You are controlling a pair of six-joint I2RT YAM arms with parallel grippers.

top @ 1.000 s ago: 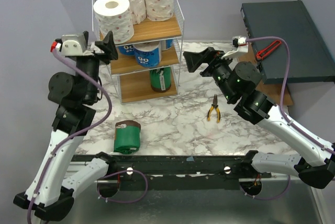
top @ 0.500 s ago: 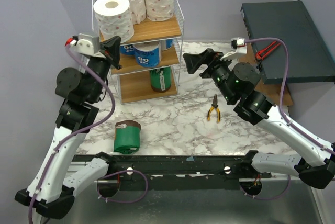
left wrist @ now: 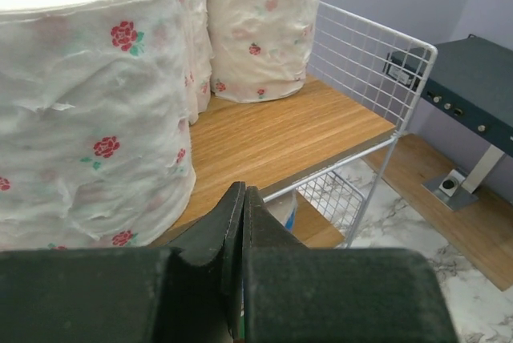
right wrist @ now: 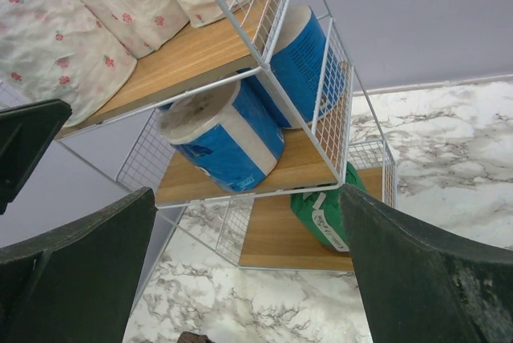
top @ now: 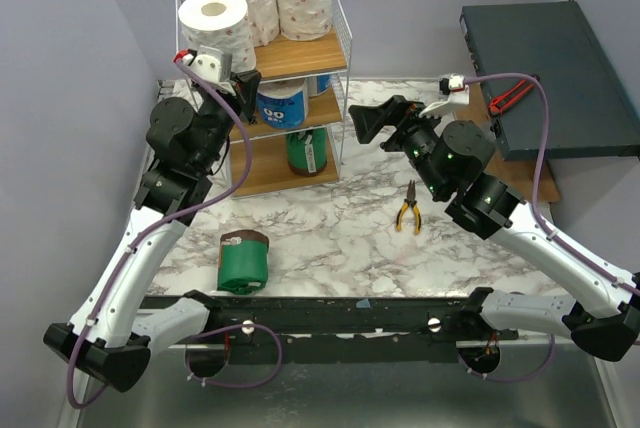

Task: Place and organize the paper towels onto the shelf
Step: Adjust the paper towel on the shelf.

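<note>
1. While the left gripper (left wrist: 242, 199) is shut tight with nothing between its fingers, it is held at the front left corner of the shelf (top: 305, 54). It is level with the front edge of the top board and just beside the nearest roll there.
2. Right gripper (top: 362, 120): spread wide, holding nothing. It hangs above the bench (top: 330, 238) to the right of the shelf, fingers pointing at the rack and clear of its wires.
3. Top tier: three white rolls (top: 213, 33) with small red flower speckles, all upright. One is at the front left and two behind it, packed against each other.
4. Middle tier: three blue-wrapped rolls (top: 281, 103). The front one is upright with its core showing. Another sits behind it to the right and is mostly hidden in the top view.
5. Bottom tier: one green-wrapped roll (top: 307, 151), towards the right side.
6. Off the shelf: a second green-wrapped roll (top: 244, 260) lies on its side on the bench near the front edge, well apart from the rack, with its brown end towards the shelf.
7. Other items: yellow-handled pliers (top: 407, 210) lie on the bench below the right arm. A dark flat box (top: 545, 63) sits at the far right.
</note>
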